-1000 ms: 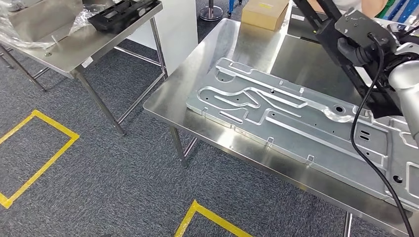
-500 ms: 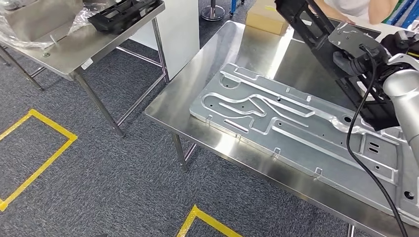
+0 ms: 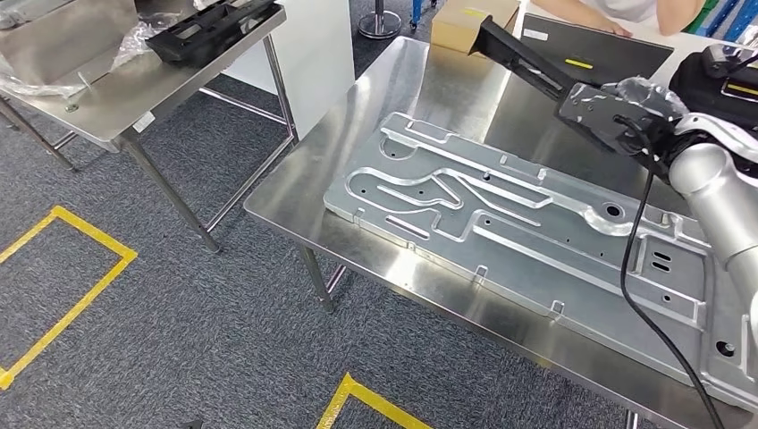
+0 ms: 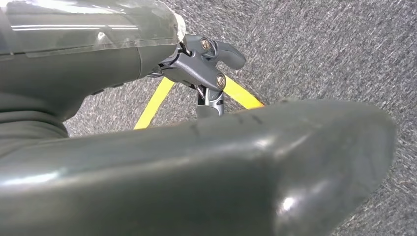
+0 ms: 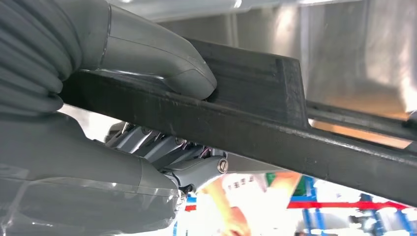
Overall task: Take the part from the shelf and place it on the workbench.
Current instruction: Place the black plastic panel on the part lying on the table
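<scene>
My right hand (image 3: 617,112) grips a long black plastic part (image 3: 518,55) above the far side of the steel workbench (image 3: 420,85). The part slants up and away from the hand toward the cardboard box and touches nothing below. In the right wrist view the thumb (image 5: 162,64) presses on the top face of the black part (image 5: 295,132) while the other fingers wrap it from beneath. My left hand (image 4: 206,69) hangs over the grey carpet with nothing in it, its fingers apart.
A large stamped metal panel (image 3: 536,223) covers most of the workbench. A cardboard box (image 3: 472,20) and an open dark laptop stand at its far edge, where a person's arm (image 3: 626,11) leans in. Another steel table (image 3: 134,85) at left bears a black part (image 3: 210,27). Yellow tape (image 3: 71,286) marks the floor.
My right hand has swung the black part from a steep slant to a flatter one, its far end now pointing toward the box. The whole picture has shifted slightly with the camera.
</scene>
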Motion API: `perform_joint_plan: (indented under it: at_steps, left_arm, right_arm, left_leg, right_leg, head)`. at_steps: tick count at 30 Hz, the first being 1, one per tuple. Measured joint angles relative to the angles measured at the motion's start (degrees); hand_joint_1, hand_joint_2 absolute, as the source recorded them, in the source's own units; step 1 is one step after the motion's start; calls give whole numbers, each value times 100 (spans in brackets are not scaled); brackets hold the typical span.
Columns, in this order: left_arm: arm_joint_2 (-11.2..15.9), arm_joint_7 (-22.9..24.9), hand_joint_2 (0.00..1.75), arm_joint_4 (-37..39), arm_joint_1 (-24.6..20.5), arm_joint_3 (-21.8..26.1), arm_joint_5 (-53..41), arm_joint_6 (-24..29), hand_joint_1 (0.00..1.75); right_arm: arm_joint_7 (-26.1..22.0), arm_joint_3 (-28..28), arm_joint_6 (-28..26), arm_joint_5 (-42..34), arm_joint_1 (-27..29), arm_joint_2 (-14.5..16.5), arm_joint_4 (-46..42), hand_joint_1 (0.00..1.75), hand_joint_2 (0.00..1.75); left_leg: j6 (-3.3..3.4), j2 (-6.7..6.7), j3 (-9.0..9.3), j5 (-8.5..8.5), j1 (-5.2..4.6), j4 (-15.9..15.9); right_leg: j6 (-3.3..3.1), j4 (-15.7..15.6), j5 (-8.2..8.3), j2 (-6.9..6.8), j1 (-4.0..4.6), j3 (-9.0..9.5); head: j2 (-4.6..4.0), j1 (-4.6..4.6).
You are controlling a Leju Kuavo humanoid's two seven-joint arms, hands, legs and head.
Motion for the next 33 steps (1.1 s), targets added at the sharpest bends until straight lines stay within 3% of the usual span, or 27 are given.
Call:
perform_joint_plan:
  at_steps: [15, 29, 30, 32, 33]
  left_arm:
    - [-50, 72, 0, 0, -40, 0, -84, -36, 0]
    - [-65, 148, 0, -1, -63, 6, -12, 84, 0]
    - [-65, 162, 0, -2, -63, 7, -8, 101, 0]
    - [-65, 170, 87, -2, -64, 7, -38, 130, 0]
    - [-65, 170, 87, -2, -68, 6, -63, 144, 0]
  right_arm:
    - [-311, 11, 239, 666, 795, 152, -353, 175, 175]
    - [-490, 11, 226, 1184, 1295, 387, -163, 175, 175]
    - [-513, 11, 166, 1231, 1363, 420, -101, 131, 175]
    - [-560, 11, 68, 1280, 1453, 470, -1, 44, 175]
    - [-576, 11, 44, 1293, 1477, 486, 41, 0, 175]
  left_leg:
    - [-21, -7, -4, 12, 0, 11]
    - [-21, -7, -1, 12, 1, 12]
    - [-21, -6, 1, 11, 1, 12]
    - [-25, -1, 12, 7, 1, 12]
    - [-26, 0, 21, 3, 1, 11]
  right_leg:
    - [-2, -8, 13, -16, 2, 17]
    - [-2, -8, 13, -15, 5, 20]
    - [-2, -8, 13, -14, 4, 21]
    - [-3, -9, 13, -7, 4, 30]
    - [-2, -10, 12, -5, 5, 39]
  head:
    - [0, 0]
    - [0, 0]
    - [0, 0]
    - [0, 0]
    - [-1, 0]
